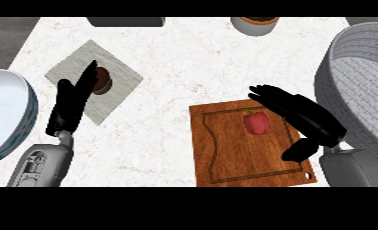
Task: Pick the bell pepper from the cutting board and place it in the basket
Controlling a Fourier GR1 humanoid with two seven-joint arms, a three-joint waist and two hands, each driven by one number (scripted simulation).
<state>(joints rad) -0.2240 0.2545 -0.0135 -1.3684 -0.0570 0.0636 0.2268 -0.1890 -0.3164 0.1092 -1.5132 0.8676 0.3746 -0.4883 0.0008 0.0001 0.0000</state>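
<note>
A small red bell pepper (256, 122) with a green stem lies on the wooden cutting board (229, 159), in its upper right part. My right hand (299, 116) hovers just right of the pepper, fingers straight and pointing up-left, thumb hanging below; it is open and holds nothing. The grey woven basket (347, 81) fills the right edge, right beside that hand. My left hand (71, 101) stands open at the left, fingers up, over a grey mat.
A grey mat (122, 81) carries a dark brown round thing (103, 80) partly behind my left hand. A white-and-blue bowl (15, 109) sits at the left edge. A grey pot (255, 24) and a dark block (127, 21) stand at the back.
</note>
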